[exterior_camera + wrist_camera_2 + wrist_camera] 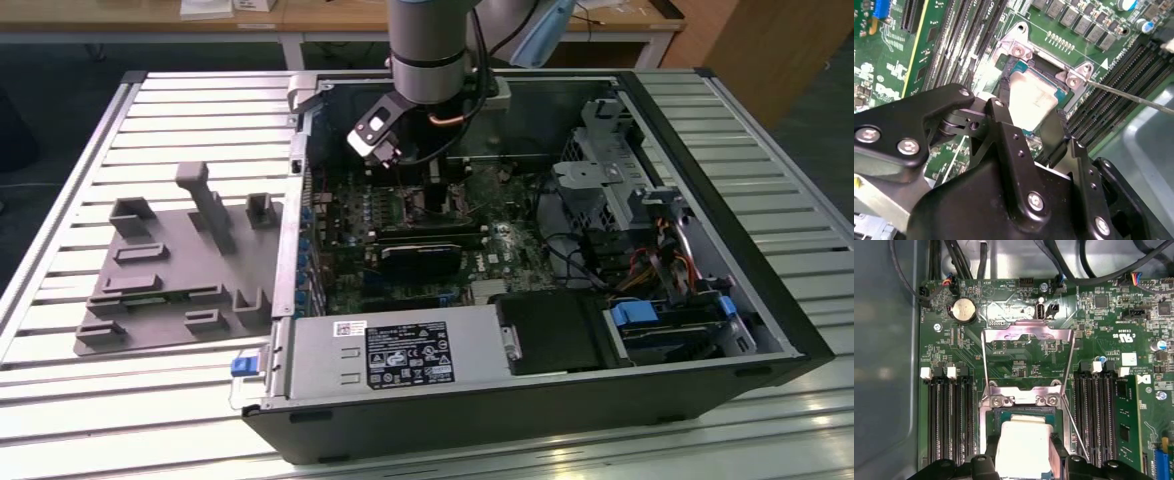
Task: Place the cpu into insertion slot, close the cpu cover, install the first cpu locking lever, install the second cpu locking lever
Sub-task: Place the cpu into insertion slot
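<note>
Exterior view: arm point(430, 50) reaches down into the 12 o'clock end of the open computer case point(534, 400). A grey fixture point(174, 290) lies at the case's 9 o'clock on the slatted table point(80, 420).

Second wrist view: the gripper point(1032, 114) has its black fingers point(1004, 117) pressed against two opposite edges of the cpu point(1034, 97). The chip sits directly over the insertion slot point(1021, 65), and whether it is seated cannot be told. A thin locking lever point(1134, 95) runs beside the socket.

First wrist view: the gripper point(1024, 452) grips the cpu point(1021, 440) at the insertion slot point(1024, 414). The cpu cover point(1026, 332) stands raised, clear of the socket. Memory slots point(949, 420) flank both sides.
</note>
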### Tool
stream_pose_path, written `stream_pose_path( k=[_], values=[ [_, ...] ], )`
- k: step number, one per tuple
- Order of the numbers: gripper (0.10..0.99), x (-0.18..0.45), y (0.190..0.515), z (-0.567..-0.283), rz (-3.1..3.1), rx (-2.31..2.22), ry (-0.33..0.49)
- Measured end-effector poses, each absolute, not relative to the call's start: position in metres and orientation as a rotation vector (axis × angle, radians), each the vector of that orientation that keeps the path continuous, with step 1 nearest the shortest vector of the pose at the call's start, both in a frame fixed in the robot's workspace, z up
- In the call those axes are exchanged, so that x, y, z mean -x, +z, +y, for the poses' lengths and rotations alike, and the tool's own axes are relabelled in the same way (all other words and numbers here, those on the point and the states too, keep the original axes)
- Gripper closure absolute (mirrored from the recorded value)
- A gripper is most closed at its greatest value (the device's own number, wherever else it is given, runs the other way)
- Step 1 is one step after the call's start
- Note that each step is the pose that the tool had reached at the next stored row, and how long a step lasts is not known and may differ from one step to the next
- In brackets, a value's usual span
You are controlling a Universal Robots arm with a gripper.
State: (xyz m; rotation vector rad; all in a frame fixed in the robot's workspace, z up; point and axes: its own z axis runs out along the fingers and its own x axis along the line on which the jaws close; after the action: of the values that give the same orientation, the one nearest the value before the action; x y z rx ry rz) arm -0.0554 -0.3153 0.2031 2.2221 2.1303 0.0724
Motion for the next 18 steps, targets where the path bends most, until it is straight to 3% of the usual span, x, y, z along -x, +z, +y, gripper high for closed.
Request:
stream_pose_path(
  k=[18],
  values=[
    [0.573,0.0555,0.2,-0.3153,2.014,-2.328,0.071]
  ],
)
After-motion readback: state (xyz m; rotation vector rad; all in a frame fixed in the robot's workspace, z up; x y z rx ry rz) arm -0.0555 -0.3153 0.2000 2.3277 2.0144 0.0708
